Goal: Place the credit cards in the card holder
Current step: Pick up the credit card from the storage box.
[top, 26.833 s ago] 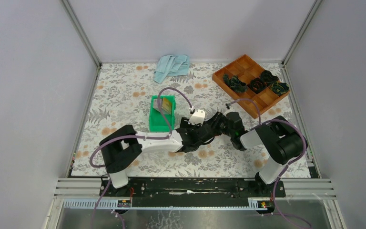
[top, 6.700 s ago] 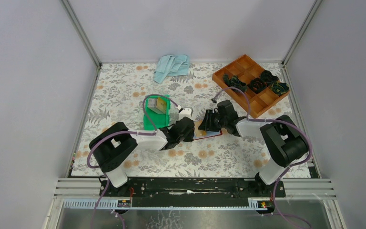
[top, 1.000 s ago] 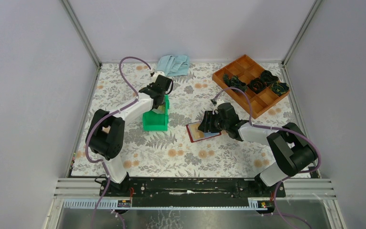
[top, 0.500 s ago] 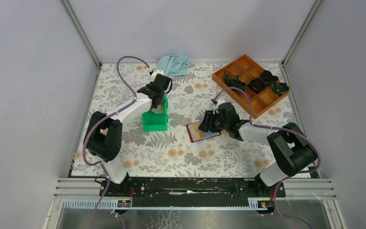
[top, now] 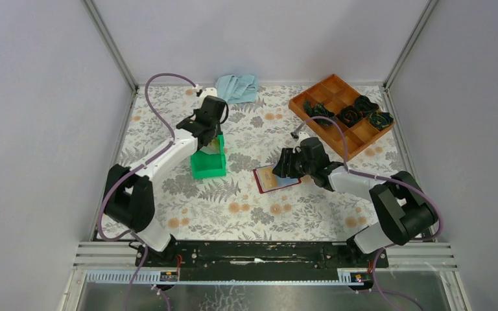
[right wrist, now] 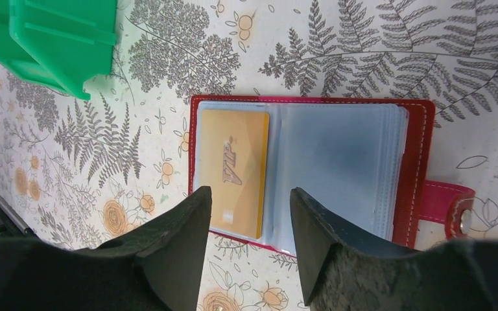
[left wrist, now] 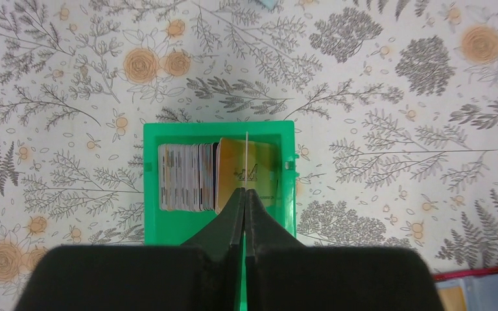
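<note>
The credit cards (left wrist: 185, 176) stand as a stack in the green bin (left wrist: 168, 133), with a gold one (left wrist: 259, 175) leaning at the right. My left gripper (left wrist: 244, 191) hangs over the bin (top: 207, 167), shut on one thin card (left wrist: 247, 155) that shows edge-on. The dark red card holder (right wrist: 337, 162) lies open on the table (top: 275, 179), with a gold VIP card (right wrist: 231, 172) in its left pocket. My right gripper (right wrist: 249, 197) hovers open just over its near edge, with nothing between the fingers.
An orange compartment tray (top: 340, 116) with dark items sits at the back right. A light blue cloth (top: 235, 87) lies at the back middle. The bin's corner (right wrist: 58, 39) shows at the upper left of the right wrist view.
My left gripper has shut on a card in the bin and its arm has lifted and stretched further back. The right gripper has barely moved.
</note>
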Robot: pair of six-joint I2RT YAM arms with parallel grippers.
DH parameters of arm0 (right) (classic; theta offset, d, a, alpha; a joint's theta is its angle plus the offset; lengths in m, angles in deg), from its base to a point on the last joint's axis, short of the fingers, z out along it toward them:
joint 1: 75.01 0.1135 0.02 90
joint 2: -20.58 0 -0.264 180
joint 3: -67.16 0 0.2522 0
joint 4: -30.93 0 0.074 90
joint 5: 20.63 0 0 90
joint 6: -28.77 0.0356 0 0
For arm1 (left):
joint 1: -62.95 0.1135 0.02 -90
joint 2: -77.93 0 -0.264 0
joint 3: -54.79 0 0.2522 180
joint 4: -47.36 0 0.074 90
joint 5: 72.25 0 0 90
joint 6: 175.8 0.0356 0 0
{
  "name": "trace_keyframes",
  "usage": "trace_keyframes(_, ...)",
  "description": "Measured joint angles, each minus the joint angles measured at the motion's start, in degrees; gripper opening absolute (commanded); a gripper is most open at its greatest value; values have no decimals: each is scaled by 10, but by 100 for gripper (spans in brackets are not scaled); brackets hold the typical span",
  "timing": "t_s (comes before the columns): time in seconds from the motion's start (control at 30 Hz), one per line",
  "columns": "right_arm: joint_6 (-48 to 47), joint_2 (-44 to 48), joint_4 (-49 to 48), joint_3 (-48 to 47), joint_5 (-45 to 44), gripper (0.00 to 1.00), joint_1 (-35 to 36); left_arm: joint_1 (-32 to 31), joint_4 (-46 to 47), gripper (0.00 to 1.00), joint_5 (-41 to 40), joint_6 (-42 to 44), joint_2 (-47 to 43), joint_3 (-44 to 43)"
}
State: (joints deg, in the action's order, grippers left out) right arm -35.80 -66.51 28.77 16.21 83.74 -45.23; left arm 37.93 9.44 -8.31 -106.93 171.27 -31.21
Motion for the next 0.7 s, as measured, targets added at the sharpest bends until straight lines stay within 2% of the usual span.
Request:
trace_keyframes(0.2,-12,38,15,0,-3,57,-4,0,1,0,14,0,-52,2)
trace_keyframes(0.33,-22,76,21,0,-3,63,-6,0,1,0,50,-4,-89,2)
trace_keyframes(0.47,-30,120,12,0,10,65,-14,0,4,0,124,-4,-113,1)
trace_keyframes(0.53,-30,133,-4,2,28,66,-27,0,10,0,177,-4,-116,1)
trace_keyframes(0.7,-27,158,-49,26,82,74,-62,0,22,0,323,-3,-115,1)
